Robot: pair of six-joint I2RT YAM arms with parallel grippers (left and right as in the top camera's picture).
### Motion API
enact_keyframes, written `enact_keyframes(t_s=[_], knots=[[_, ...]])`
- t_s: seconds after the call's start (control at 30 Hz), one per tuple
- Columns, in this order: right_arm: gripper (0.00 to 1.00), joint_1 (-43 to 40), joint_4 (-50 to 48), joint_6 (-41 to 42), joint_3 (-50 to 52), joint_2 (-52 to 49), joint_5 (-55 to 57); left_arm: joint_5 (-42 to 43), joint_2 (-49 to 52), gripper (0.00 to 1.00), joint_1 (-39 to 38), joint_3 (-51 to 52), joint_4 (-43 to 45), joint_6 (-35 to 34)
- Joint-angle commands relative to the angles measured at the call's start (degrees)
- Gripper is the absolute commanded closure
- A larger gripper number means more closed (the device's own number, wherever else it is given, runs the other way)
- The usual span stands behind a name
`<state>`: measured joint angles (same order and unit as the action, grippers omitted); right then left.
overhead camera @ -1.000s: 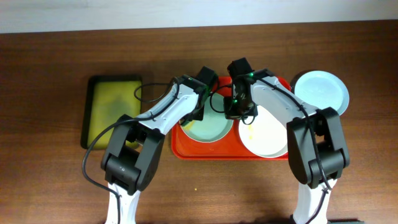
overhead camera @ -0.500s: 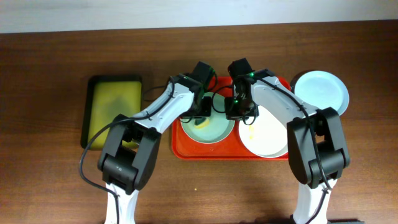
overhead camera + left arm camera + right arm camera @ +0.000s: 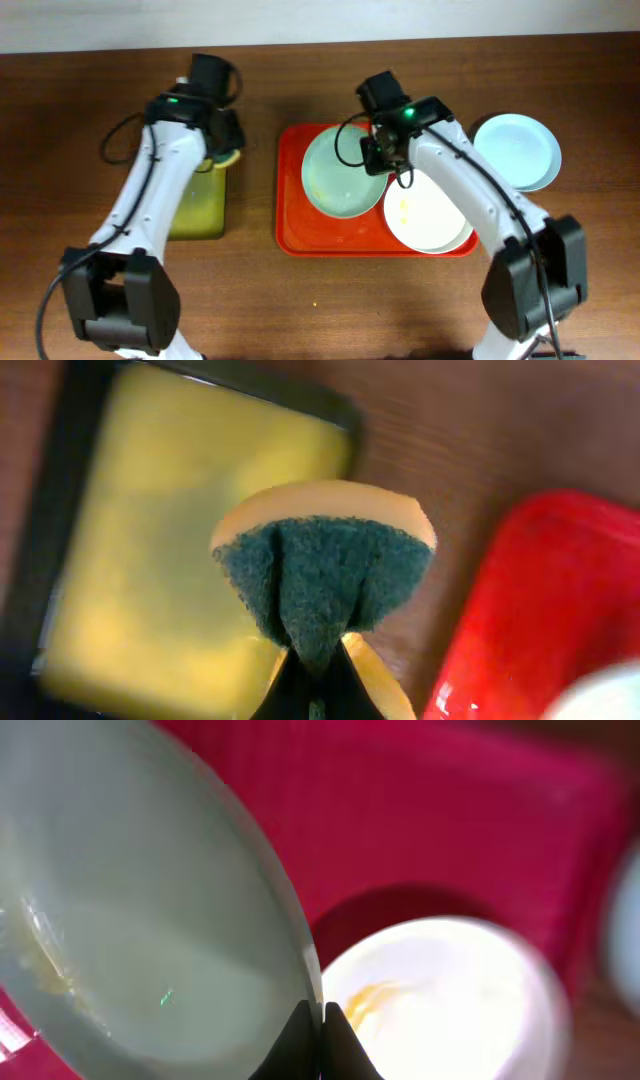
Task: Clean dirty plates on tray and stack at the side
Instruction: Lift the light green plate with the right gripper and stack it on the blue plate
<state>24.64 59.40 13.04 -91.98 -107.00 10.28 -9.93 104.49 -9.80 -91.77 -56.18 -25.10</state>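
Bright colours on a dark brown bench (image 3: pixel 320 310).
In the right pincer (image 3: pixel 322 1020), a pale green plate (image 3: pixel 150 920) streaked yellow; beside it a white plate (image 3: pixel 450 990) smeared yellow, on a red tray (image 3: pixel 420 820). In the left pincer (image 3: pixel 315 682), a sponge (image 3: pixel 320 570), dark green over yellow, above a yellowish black-rimmed tray (image 3: pixel 150 540).

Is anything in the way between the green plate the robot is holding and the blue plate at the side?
Nothing tall that I can see. The right gripper is shut on the rim of the green plate. Toward the blue plate lie only the white plate and the rim of the red tray, both low.
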Motion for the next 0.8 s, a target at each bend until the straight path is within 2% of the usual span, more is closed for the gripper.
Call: enact_keyframes(t_s=[0.0, 0.07, 0.1, 0.13, 0.17, 0.2, 0.27, 0.33, 0.37, 0.4, 0.43, 0.53, 0.6, 0.67, 0.77], knots=[[0.96, 8.6, 0.4, -10.3, -4.9, 2.5, 28.4, 0.2, -0.3, 1.0, 6.3, -0.4, -0.1, 0.5], [0.96, 16.5, -2.3, -19.3, -6.7, 2.5, 53.0, 2.7, -0.3, 1.0, 8.4, -0.4, -0.1, 0.5], [0.96, 18.7, -4.6, -23.3, -6.7, 2.5, 59.9, 2.7, -0.3, 1.0, 8.5, -0.4, -0.1, 0.5], [0.96, 21.4, -9.2, -30.9, -6.7, 2.5, 66.7, 2.9, -0.3, 1.0, 8.5, -0.4, -0.1, 0.5], [0.96, 24.4, -15.1, -42.8, -6.7, 2.5, 69.7, 3.8, -0.3, 1.0, 8.5, -0.4, -0.1, 0.5], [0.96, 25.8, -17.5, -48.3, -6.7, 2.5, 70.5, 4.8, -0.3, 1.0, 8.5, -0.4, -0.1, 0.5], [0.96, 27.4, -19.7, -53.6, -6.7, 2.5, 74.7, 4.8, -0.3, 1.0, 8.5, -0.4, -0.2, 0.5], [0.96, 27.8, -19.8, -50.5, -6.7, 2.5, 76.7, 6.7, -0.3, 1.0, 8.5, -0.4, -0.5, 0.5], [0.96, 26.7, -18.0, -39.1, -6.7, 2.5, 71.7, 7.2, -0.3, 1.0, 8.5, -0.4, -0.5, 0.5], [0.96, 24.2, -10.2, -28.6, -6.7, 2.5, 58.3, 7.3, -0.3, 1.0, 8.5, -0.4, -0.5, 0.5], [0.96, 17.3, -3.8, -23.3, -6.4, 2.4, 33.8, 7.3, -0.3, 1.0, 8.5, -0.4, -0.6, 0.5], [0.96, 0.8, -2.0, -13.2, -6.4, 2.9, 2.9, 7.9, -0.3, 1.0, 8.4, -0.4, -0.7, 0.5], [0.96, -18.7, -0.2, -13.2, -6.4, 2.6, -24.8, 8.3, -0.3, 1.0, 8.3, -0.4, -0.7, 0.5], [0.96, -32.7, 1.7, -13.2, -6.4, 2.3, -31.7, 8.6, -0.3, 1.0, 7.9, -0.4, -0.5, 0.5], [0.96, -52.2, 1.8, -13.1, -5.4, 1.0, -32.0, 9.4, -0.3, 1.0, 7.0, -0.3, -0.4, 0.5]])
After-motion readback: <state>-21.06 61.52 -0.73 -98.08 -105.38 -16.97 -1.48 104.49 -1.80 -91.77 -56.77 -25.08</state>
